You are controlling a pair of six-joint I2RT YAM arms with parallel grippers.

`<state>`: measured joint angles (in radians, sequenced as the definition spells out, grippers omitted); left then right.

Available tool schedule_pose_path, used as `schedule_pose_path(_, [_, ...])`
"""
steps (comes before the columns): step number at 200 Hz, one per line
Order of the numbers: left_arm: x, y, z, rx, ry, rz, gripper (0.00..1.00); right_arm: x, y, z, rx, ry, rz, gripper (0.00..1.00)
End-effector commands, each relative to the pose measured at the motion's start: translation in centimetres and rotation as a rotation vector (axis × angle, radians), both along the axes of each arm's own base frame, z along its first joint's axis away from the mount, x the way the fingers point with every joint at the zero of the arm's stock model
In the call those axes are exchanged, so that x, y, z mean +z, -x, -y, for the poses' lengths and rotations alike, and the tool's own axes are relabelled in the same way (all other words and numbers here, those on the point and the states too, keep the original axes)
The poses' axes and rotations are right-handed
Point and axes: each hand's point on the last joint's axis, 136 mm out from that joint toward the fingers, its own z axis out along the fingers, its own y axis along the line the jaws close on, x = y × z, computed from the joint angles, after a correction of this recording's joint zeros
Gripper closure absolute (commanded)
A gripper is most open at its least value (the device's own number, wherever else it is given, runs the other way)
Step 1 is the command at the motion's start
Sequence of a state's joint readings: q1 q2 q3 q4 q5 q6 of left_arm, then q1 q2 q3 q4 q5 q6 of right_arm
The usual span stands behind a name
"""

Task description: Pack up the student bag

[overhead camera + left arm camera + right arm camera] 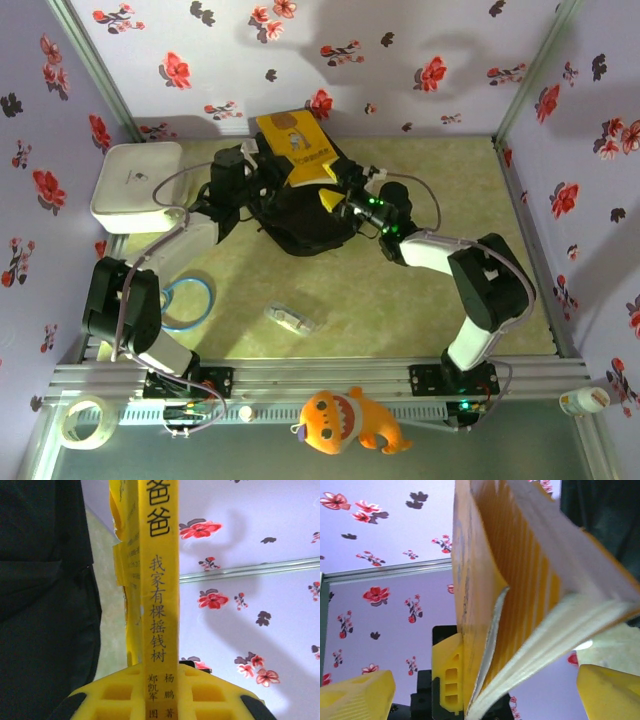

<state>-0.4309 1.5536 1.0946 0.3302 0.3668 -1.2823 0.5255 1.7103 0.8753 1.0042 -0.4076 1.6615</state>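
The student bag (300,222), a black soft backpack, lies at the middle back of the table. Above its far end a yellow book (295,147) is held up, with my left gripper (262,158) shut on its spine side. In the left wrist view the book's spine (159,580) with black characters runs up from between the yellow fingers (112,692) of that gripper (160,692), with the bag (45,605) to the left. My right gripper (336,192) is open at the book's near right corner. Its wrist view shows the book's fanned pages (545,645) between its spread fingertips (360,695); nothing is clamped.
A white rounded hard case (135,180) sits at the back left. A blue ring (186,302) and a small clear item (288,318) lie on the near table. A tape roll (85,420), an orange plush toy (350,420) and a small white bottle (585,400) rest beyond the front rail.
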Motion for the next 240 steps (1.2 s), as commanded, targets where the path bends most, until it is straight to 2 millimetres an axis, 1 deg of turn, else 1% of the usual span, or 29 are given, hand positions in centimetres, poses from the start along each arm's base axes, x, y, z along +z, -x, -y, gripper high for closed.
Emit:
schedule_pose_path(1, [5.4, 0.6, -0.1, -0.010, 0.106, 0.145, 1.00, 2.5, -0.5, -1.0, 0.006, -0.067, 0.047, 0.08])
schedule_pose_path(12, [5.4, 0.5, -0.1, -0.008, 0.111, 0.143, 1.00, 2.3, -0.7, -1.4, 0.007, -0.068, 0.041, 0.10])
schedule_pose_path(29, [5.6, 0.6, -0.1, -0.010, 0.120, 0.148, 1.00, 1.8, -1.1, -1.7, -0.005, -0.067, 0.031, 0.17])
schedule_pose_path(41, [5.6, 0.6, -0.1, -0.010, 0.123, 0.146, 1.00, 1.9, -1.5, -1.9, -0.008, -0.068, 0.034, 0.28])
schedule_pose_path(49, [5.5, 0.6, 0.0, -0.012, 0.123, 0.143, 1.00, 1.7, -1.7, -2.1, -0.006, -0.063, 0.031, 0.33])
schedule_pose_path(91, [5.1, 0.6, 0.0, -0.011, 0.133, 0.136, 1.00, 1.0, -2.6, -2.6, -0.020, -0.055, 0.013, 0.48])
schedule_pose_path(103, [5.0, 0.7, 0.0, -0.011, 0.130, 0.132, 1.00, 1.1, -2.7, -2.5, -0.026, -0.054, 0.012, 0.53])
schedule_pose_path(130, [4.3, 0.8, 0.0, -0.012, 0.110, 0.117, 1.00, 0.3, -2.6, -2.0, -0.054, -0.006, 0.000, 0.61])
schedule_pose_path(152, [3.9, 0.9, -0.1, -0.015, 0.106, 0.110, 1.00, 0.1, -2.3, -1.6, -0.065, 0.036, 0.004, 0.75])
schedule_pose_path(168, [3.8, 1.2, -0.2, -0.017, 0.087, 0.109, 1.00, 0.1, -2.2, -1.1, -0.081, 0.079, 0.015, 0.81])
schedule_pose_path(172, [3.7, 1.3, -0.2, -0.019, 0.078, 0.109, 0.97, 0.1, -2.2, -0.9, -0.087, 0.091, 0.016, 0.82])
schedule_pose_path(189, [2.6, 1.8, -0.6, -0.024, -0.007, 0.095, 0.77, 0.0, -2.2, 0.2, -0.115, 0.141, 0.030, 0.85])
schedule_pose_path(195, [1.9, 2.1, -0.8, -0.028, -0.055, 0.084, 0.68, 0.1, -2.2, 0.8, -0.125, 0.156, 0.038, 0.86])
schedule_pose_path(196, [1.7, 2.2, -0.9, -0.030, -0.064, 0.082, 0.65, 0.1, -2.2, 0.9, -0.128, 0.158, 0.039, 0.87])
schedule_pose_path(200, [1.2, 2.4, -1.0, -0.036, -0.102, 0.074, 0.61, 0.0, -2.2, 1.3, -0.136, 0.170, 0.040, 0.87])
schedule_pose_path(209, [-0.3, 3.0, -1.4, -0.054, -0.207, 0.038, 0.55, 0.0, -2.2, 2.4, -0.155, 0.203, 0.049, 0.88])
schedule_pose_path(210, [-0.2, 3.0, -1.5, -0.056, -0.216, 0.044, 0.55, 0.0, -2.1, 2.5, -0.157, 0.207, 0.049, 0.88])
schedule_pose_path(216, [-0.8, 3.4, -1.8, -0.068, -0.295, 0.031, 0.50, -0.2, -2.1, 3.3, -0.171, 0.234, 0.053, 0.88])
schedule_pose_path(218, [-1.3, 3.7, -2.0, -0.074, -0.327, 0.020, 0.48, -0.2, -2.0, 3.5, -0.174, 0.243, 0.053, 0.88])
schedule_pose_path(222, [-1.7, 4.0, -2.2, -0.083, -0.383, 0.016, 0.45, -0.2, -2.0, 4.1, -0.185, 0.263, 0.059, 0.89])
schedule_pose_path(226, [-1.7, 4.1, -2.3, -0.093, -0.435, 0.034, 0.41, -0.3, -1.9, 4.7, -0.196, 0.286, 0.060, 0.89])
schedule_pose_path(240, [-3.5, 4.9, -3.5, -0.113, -0.612, -0.005, 0.34, -0.8, -1.5, 6.8, -0.235, 0.384, 0.063, 0.89])
